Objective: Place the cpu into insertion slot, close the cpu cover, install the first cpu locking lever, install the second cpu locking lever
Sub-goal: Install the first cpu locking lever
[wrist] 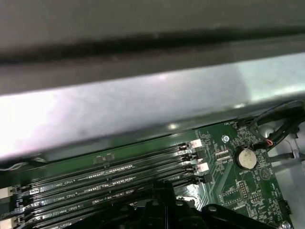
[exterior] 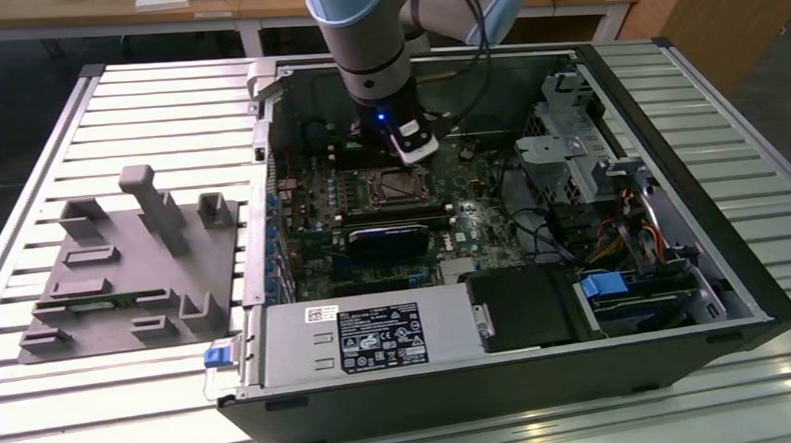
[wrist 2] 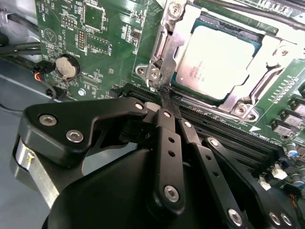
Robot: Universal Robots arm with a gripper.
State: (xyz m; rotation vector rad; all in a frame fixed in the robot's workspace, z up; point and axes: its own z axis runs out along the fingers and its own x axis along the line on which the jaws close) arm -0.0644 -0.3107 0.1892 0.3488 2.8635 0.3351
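1. Slatted metal tabletop carries the work; at the exterior view's left sits a grey moulded fixture tray, right beside the open computer case in the middle.
2. Inside the case, the arm reaches down over the motherboard, with the gripper just beside the insertion slot.
3. In the second wrist view the fingers are pressed together with nothing between them, their tips at the near edge of the socket, beside the memory slots.
4. The cpu already lies in the socket, and the cpu cover appears folded down around it, its frame bordering the chip.
5. Risk, as I judge it: the tips sit close to the frame's corner and the memory slots, so a small sideways slip could scrape the board or miss a locking lever; I cannot pick out either lever's position with certainty.
6. The exterior view alone gives the case layout, including the drive cage at its right; the second wrist view alone shows the seated chip; the first wrist view adds the case wall and coin battery.
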